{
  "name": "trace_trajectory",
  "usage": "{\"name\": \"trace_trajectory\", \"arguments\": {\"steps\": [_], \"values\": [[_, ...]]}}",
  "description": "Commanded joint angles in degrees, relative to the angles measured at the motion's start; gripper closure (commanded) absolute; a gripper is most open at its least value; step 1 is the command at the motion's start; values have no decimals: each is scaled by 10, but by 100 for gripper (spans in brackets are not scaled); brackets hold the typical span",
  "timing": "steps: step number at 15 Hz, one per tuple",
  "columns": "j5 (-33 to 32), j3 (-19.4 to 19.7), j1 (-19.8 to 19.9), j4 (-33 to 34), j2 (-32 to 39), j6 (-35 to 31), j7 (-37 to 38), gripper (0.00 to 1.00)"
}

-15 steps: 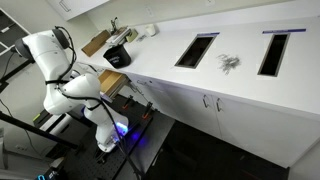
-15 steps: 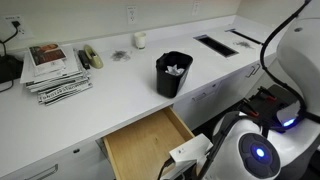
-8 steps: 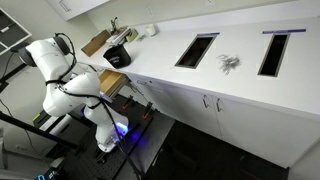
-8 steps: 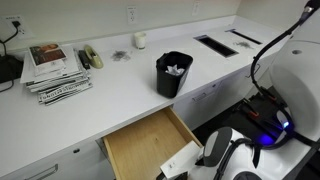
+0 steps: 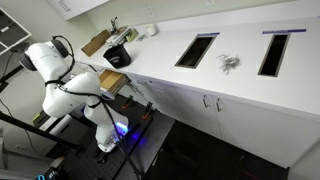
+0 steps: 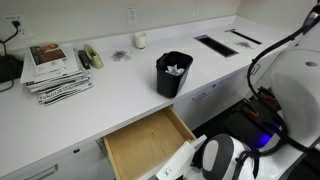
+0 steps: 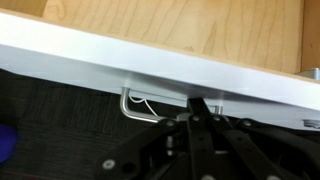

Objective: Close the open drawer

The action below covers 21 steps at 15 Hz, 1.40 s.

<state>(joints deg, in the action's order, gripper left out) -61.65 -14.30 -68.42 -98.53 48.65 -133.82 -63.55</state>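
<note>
The drawer (image 6: 140, 145) stands pulled out below the white counter, its light tan inside empty; it also shows in an exterior view (image 5: 112, 83) beside the arm. In the wrist view its tan floor (image 7: 200, 25) lies above its white front (image 7: 110, 52), which carries a small metal handle (image 7: 135, 108). My gripper (image 7: 200, 106) sits right at the front, its dark fingers together with the tips at the handle's right end. I cannot tell whether they touch the handle. In an exterior view the white arm (image 6: 215, 160) hides the gripper.
A black bin (image 6: 173, 73), a stack of magazines (image 6: 55, 70), a stapler (image 6: 92, 56) and a small cup (image 6: 140, 40) stand on the counter. Rectangular cutouts (image 5: 196, 49) open in the countertop. White cabinet doors (image 5: 210, 102) run below. A brown cardboard piece (image 5: 96, 43) lies at the far end.
The arm has shifted lower and closer in front of the drawer. The drawer itself has not visibly moved.
</note>
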Motion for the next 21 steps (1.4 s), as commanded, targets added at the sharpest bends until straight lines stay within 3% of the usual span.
{"name": "trace_trajectory", "arguments": {"steps": [1, 21], "values": [[-51, 19, -3, 26, 15, 27, 17, 100], [-211, 70, 37, 126, 112, 199, 23, 100]]}}
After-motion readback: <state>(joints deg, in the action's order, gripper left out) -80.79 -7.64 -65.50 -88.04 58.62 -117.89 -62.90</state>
